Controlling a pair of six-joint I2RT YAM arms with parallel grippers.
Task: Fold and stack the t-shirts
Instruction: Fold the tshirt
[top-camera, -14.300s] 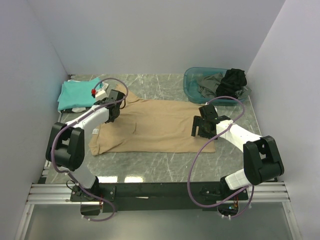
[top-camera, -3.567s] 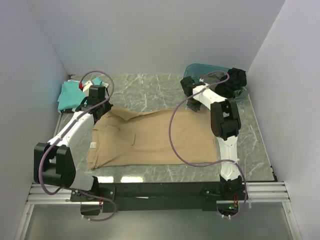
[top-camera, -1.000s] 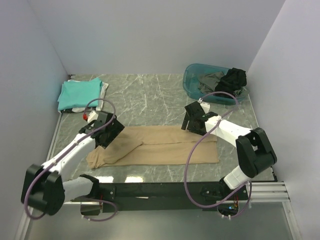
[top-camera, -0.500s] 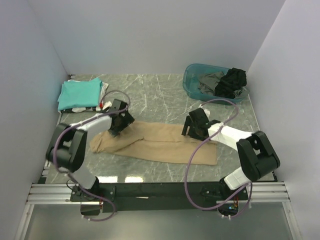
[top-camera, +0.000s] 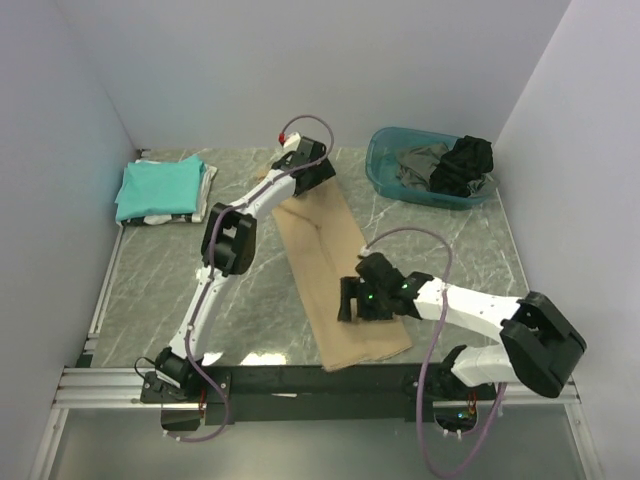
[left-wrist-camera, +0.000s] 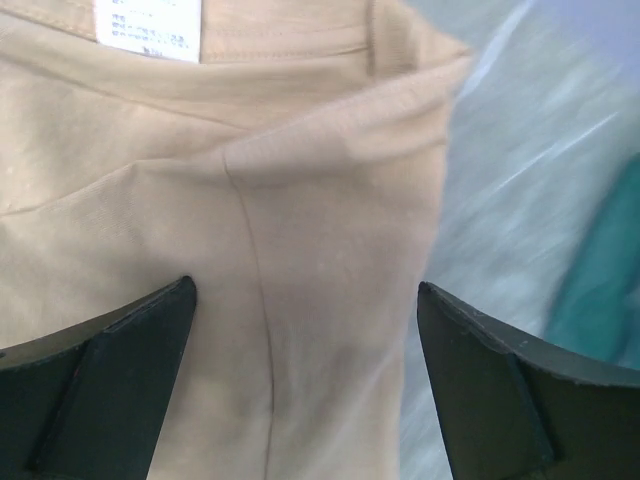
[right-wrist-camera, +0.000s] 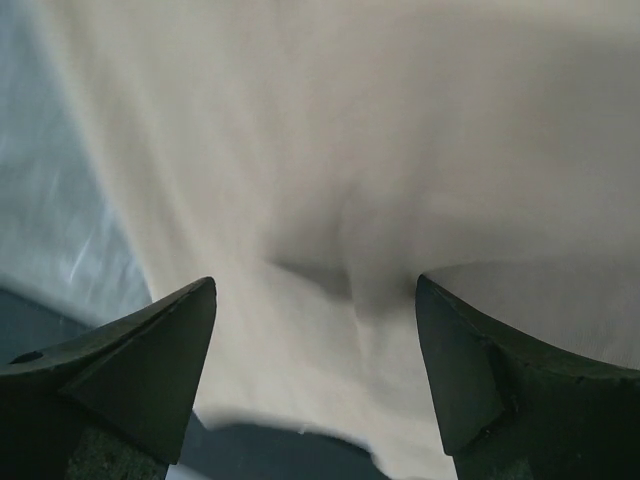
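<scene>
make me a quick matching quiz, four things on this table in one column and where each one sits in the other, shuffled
Things:
1. tan shirt
2. teal shirt
3. blue tub
4. black garment

Places:
a. in the tub, at its right end
b. far left corner of the table
c. middle of the table, folded into a long strip
d. far right corner of the table

Pairs: 1-c, 2-b, 3-d, 4-a
</scene>
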